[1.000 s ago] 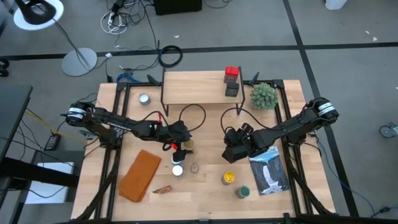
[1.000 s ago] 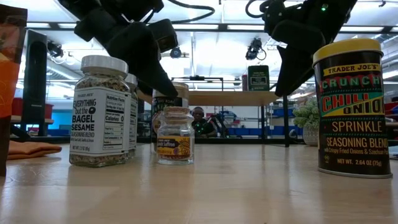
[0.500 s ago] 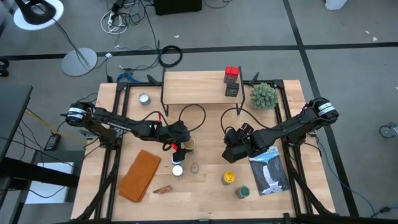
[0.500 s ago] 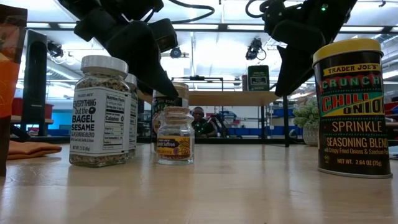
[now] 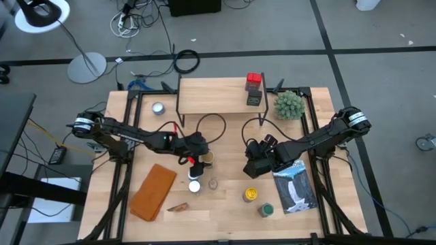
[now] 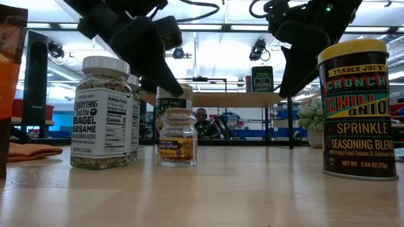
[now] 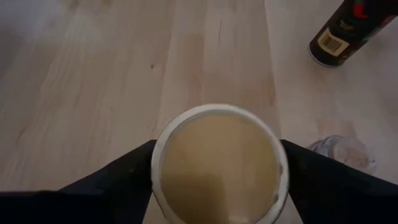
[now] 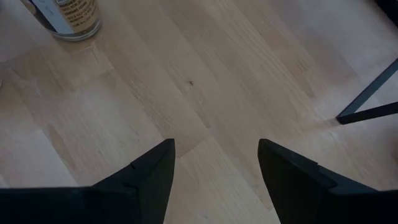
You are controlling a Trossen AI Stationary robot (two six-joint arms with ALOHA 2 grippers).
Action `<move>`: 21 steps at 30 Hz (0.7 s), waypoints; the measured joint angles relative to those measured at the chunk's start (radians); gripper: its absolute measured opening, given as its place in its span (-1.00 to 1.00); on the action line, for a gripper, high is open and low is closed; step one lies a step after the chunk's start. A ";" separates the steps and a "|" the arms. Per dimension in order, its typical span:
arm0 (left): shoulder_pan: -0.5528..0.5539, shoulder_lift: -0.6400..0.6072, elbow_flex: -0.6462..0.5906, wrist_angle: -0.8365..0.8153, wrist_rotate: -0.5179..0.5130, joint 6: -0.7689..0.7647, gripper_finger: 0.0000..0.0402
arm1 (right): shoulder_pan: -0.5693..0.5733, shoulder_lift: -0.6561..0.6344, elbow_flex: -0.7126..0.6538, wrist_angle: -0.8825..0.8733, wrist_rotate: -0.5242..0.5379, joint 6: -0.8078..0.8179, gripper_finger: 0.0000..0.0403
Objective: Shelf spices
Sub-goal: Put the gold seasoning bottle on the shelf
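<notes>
My left gripper [image 5: 197, 155] sits mid-table over a tan-topped spice jar [image 7: 217, 163], one finger on each side of it; in the low view this jar [image 6: 172, 101] stands behind the others, its base hidden. My right gripper [image 8: 214, 180] hangs open over bare wood [image 5: 255, 162], right of centre. The shelf [image 5: 214, 95] stands at the far edge with a red tin [image 5: 254, 79] and a dark jar [image 5: 254, 98] on top. Standing on the table are a white-topped bagel seasoning jar [image 6: 101, 113], a small glass jar [image 6: 177, 139], a yellow-topped tin [image 6: 360, 107] and a green-topped jar [image 5: 266, 209]. My left gripper holds the tan-topped jar at its lid rim [image 7: 158, 168], pinched between the two fingers [image 7: 121, 177]. They come from above, pointing down, on opposite sides of the lid. The jar is upright. The jars in front hide whether its base is on the table.
An orange cloth [image 5: 153, 190] lies near the left front. A flat silver tin [image 5: 158, 107] sits left of the shelf and a spiky green plant ball [image 5: 289, 104] right of it. A printed bag [image 5: 294, 187] lies under the right arm. Bare wood lies between the grippers.
In the low view my left gripper has shifted slightly up. The jars stand as before.
</notes>
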State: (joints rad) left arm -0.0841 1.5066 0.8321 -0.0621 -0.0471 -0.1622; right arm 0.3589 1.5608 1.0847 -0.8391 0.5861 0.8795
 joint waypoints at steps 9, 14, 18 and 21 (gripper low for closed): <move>0.000 0.000 0.093 -0.121 0.018 0.045 0.41 | 0.000 0.000 0.000 0.000 0.000 0.000 0.14; 0.000 -0.002 0.095 -0.147 0.024 0.033 0.37 | 0.000 0.000 0.000 0.000 0.000 0.000 0.14; -0.001 -0.002 0.095 -0.151 0.024 0.027 0.39 | 0.000 0.000 0.000 0.000 0.000 0.000 0.14; -0.001 -0.002 0.095 -0.159 0.025 0.027 0.39 | 0.000 0.000 0.000 0.000 0.000 0.000 0.14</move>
State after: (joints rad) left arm -0.0849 1.5043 0.9276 -0.2209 -0.0223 -0.1356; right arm 0.3591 1.5608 1.0847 -0.8390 0.5861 0.8795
